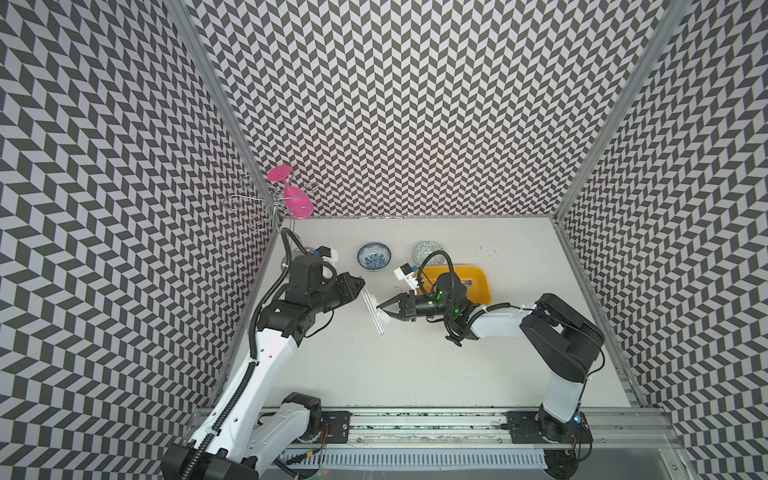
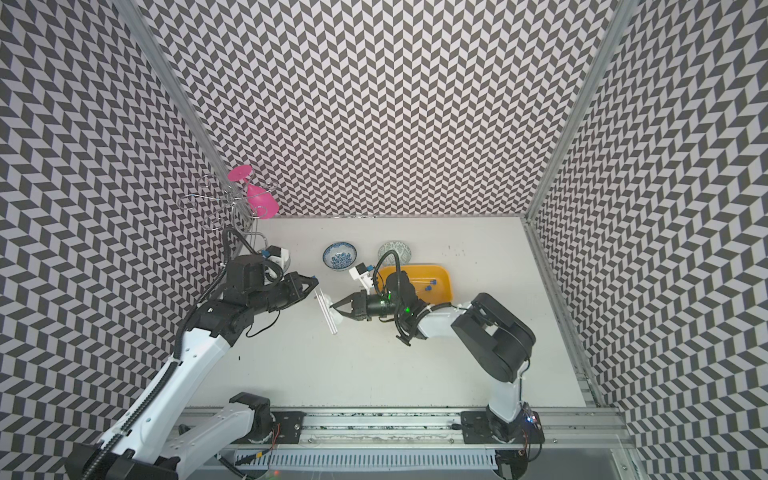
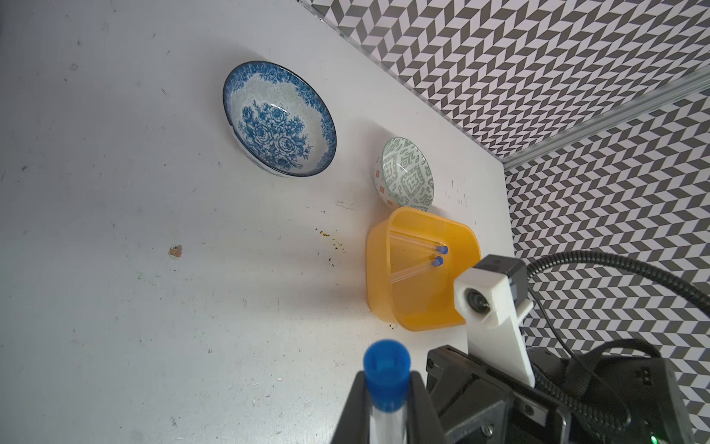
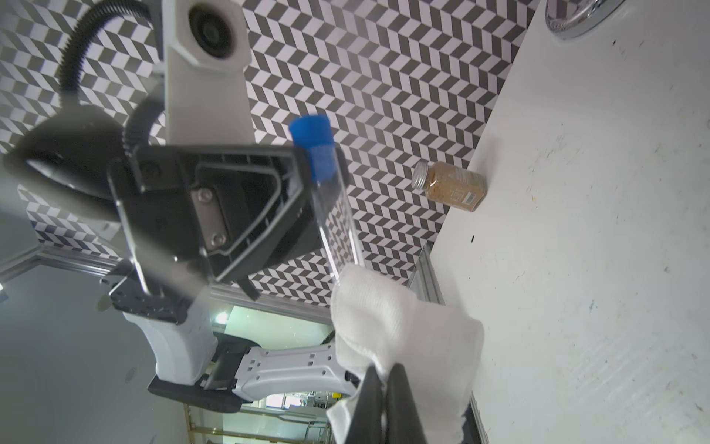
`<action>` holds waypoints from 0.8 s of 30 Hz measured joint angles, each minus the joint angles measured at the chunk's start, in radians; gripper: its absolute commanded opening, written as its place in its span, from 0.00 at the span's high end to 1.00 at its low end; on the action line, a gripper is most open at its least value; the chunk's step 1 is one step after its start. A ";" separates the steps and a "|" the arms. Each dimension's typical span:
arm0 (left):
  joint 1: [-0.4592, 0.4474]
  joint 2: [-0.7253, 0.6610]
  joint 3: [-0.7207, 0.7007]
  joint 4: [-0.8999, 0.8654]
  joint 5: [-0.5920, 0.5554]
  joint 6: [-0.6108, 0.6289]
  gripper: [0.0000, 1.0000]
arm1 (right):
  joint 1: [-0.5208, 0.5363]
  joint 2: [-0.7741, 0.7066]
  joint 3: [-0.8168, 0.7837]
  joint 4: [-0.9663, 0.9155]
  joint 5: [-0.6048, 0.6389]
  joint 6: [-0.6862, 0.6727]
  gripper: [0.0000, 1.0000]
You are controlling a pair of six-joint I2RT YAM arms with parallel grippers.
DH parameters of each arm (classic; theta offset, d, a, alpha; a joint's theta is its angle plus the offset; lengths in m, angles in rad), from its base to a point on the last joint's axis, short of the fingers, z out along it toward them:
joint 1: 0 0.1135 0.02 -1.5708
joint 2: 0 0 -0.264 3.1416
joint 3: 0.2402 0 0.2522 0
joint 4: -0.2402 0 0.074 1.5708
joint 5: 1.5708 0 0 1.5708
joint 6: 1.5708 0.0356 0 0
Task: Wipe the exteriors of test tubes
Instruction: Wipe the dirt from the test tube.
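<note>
test tube (image 4: 333, 215) is held up off the surface (image 1: 415, 365), mid-workspace. left claw (image 1: 360, 286) closed tight on it just below the blue cap, so nearly all the glass hangs free to wipe. right claw (image 4: 384, 388) pinched fully shut on a folded white tissue (image 4: 403, 319), which is pressed against the tube partway down. looks like mid-wipe on this tube. other two tubes (image 3: 415, 270) lie in the yellow tray (image 3: 378, 284) beside the right arm, likely waiting their turn
</note>
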 measured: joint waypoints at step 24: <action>0.000 0.056 0.002 0.034 -0.010 -0.005 0.86 | -0.010 0.108 -0.006 0.232 0.019 0.237 1.00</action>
